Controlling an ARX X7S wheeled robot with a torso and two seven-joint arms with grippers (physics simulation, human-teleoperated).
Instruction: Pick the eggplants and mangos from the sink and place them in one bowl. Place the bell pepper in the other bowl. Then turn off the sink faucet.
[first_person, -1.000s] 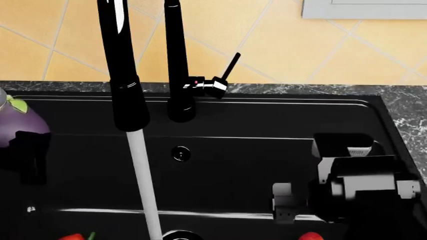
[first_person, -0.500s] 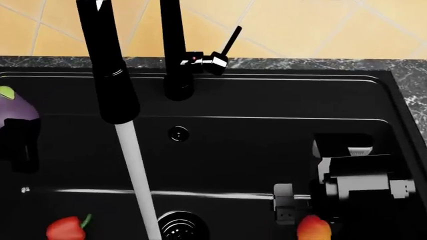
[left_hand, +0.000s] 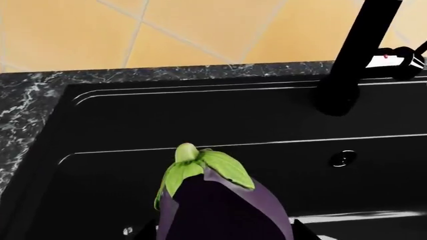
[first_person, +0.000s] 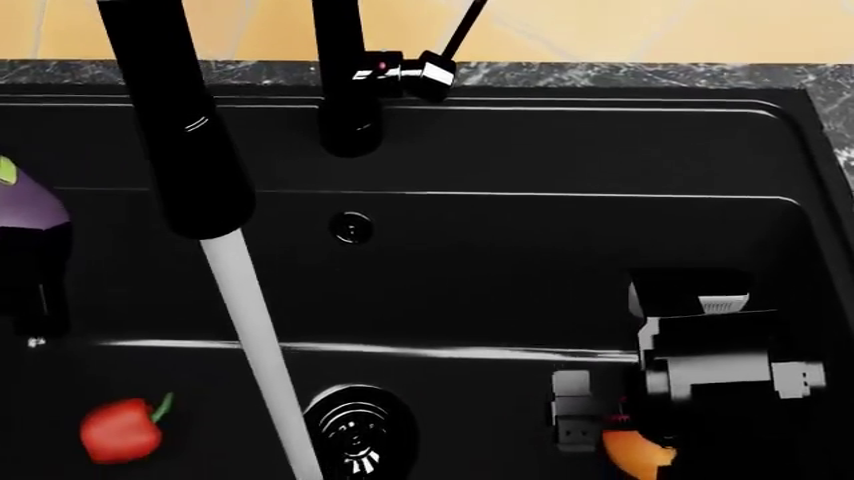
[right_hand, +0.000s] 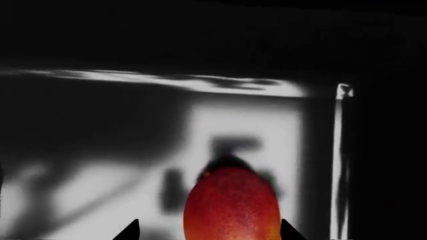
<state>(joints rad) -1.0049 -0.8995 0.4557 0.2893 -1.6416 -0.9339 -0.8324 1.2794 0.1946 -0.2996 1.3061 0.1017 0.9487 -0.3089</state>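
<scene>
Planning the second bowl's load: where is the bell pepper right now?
In the head view, the bell pepper lies on the sink floor at lower left, left of the drain.

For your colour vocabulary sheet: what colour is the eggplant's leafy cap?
Light green, above the dark purple eggplant body; the left wrist view shows it best.

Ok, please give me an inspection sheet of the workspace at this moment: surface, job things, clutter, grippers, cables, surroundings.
Surface: black sink, water stream running from faucet.
Job's things: eggplant lifted at left; mango and bell pepper on sink floor.
Clutter: nothing seen.
Grippers: left gripper holds the eggplant; right gripper open, fingers either side of the mango.
Cables: nothing seen.
Surroundings: marbled counter, yellow tiled wall; bowls not in view.
</scene>
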